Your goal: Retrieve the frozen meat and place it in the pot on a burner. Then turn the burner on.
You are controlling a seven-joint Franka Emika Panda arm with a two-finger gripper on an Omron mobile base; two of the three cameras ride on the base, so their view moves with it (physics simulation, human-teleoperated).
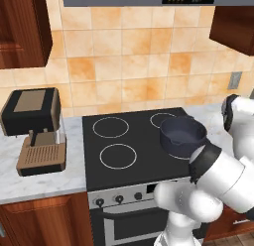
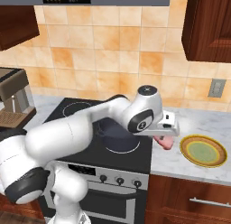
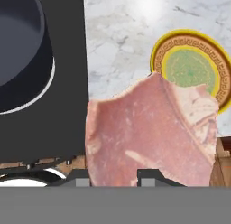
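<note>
It is a home kitchen: a black stove [image 1: 134,141] with burner rings, tiled wall [image 1: 139,66], marble counter [image 1: 34,183], wooden cabinets [image 2: 210,26], a coffee machine [image 1: 34,131] on the left.

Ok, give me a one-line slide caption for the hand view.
Claw shut on frozen meat, held above the counter between the pot and a yellow-green plate.

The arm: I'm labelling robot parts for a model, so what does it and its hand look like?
The arm is made of glossy white rounded segments with dark grey to black bands and round caps at its joints. The hand is a flat white block; in the hand view its small finger tips are dark.
</note>
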